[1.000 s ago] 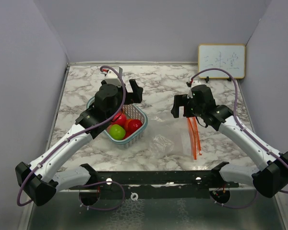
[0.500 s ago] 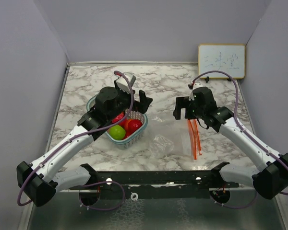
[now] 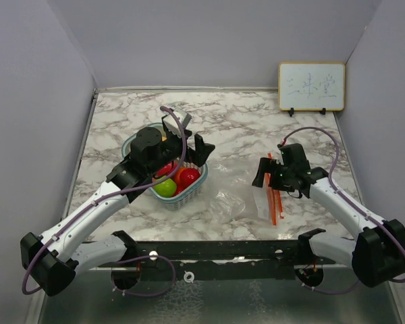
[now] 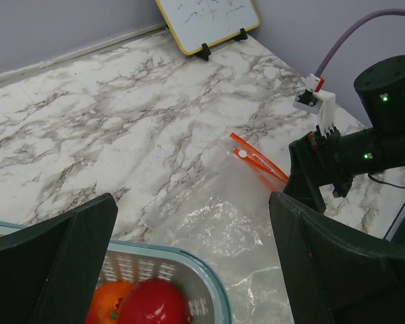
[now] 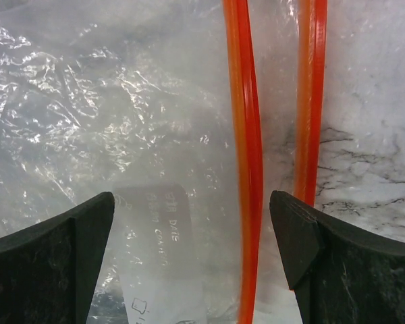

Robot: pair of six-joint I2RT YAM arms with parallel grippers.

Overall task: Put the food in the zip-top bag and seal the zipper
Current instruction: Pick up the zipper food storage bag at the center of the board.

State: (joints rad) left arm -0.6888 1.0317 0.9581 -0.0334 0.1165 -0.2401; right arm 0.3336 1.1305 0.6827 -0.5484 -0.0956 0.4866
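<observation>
The food lies in a teal basket (image 3: 198, 177): red fruit (image 3: 188, 176), green fruit (image 3: 165, 187). The left wrist view shows a red fruit (image 4: 152, 304) and an orange one (image 4: 108, 305). The clear zip-top bag (image 3: 233, 202) lies flat right of the basket, and its red-orange zipper (image 3: 274, 202) is on its right end. My left gripper (image 3: 187, 140) is open and empty above the basket's far right rim (image 4: 189, 260). My right gripper (image 3: 273, 177) is open, low over the bag's mouth. Its jaws straddle one zipper strip (image 5: 246, 169) and the bag's white label (image 5: 158, 256); the other strip (image 5: 310, 101) runs beside them.
A small whiteboard (image 3: 311, 86) leans on the back wall at the right. Grey walls close in the marble table (image 3: 236, 121) on three sides. In the left wrist view the right arm (image 4: 364, 148) sits just beyond the bag (image 4: 216, 216).
My right gripper has come down and toward the near edge, onto the bag's mouth end. My left gripper has shifted right over the basket's rim and tilted.
</observation>
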